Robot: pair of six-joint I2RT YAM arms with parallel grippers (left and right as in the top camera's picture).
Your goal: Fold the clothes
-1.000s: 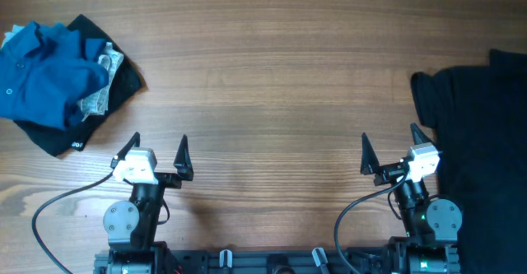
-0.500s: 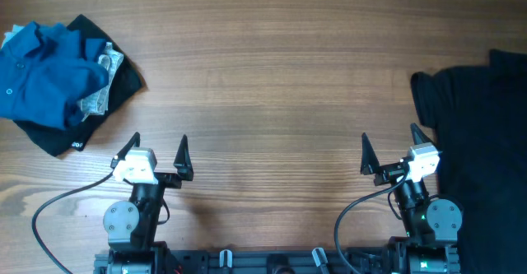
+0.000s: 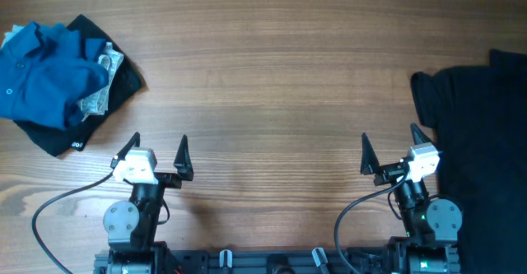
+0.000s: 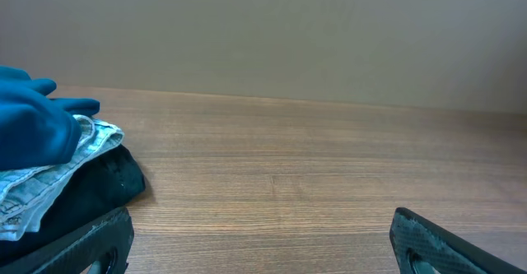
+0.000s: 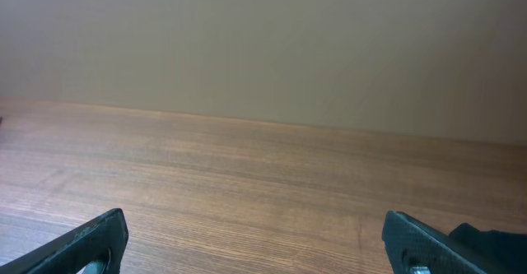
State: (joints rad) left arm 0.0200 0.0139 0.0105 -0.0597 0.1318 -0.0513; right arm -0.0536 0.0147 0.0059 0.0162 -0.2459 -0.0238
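1. Left gripper (image 3: 159,142) is sitting at the near edge of the desk (image 3: 272,76), jaws standing wide, holding nothing.
2. Right gripper (image 3: 389,138) is sitting at the near right, jaws also gaping wide and empty.
3. Black shirt (image 3: 482,142) is lying at the desk's right edge, just right of the right gripper.
4. Blue shirt (image 3: 41,72) and grey-green cloth (image 3: 99,93) are lying crumpled on a dark cloth (image 3: 125,78) at far left.

The black shirt (image 3: 482,142) runs off the overhead view's right edge, and the blue shirt (image 3: 41,72) off its left.
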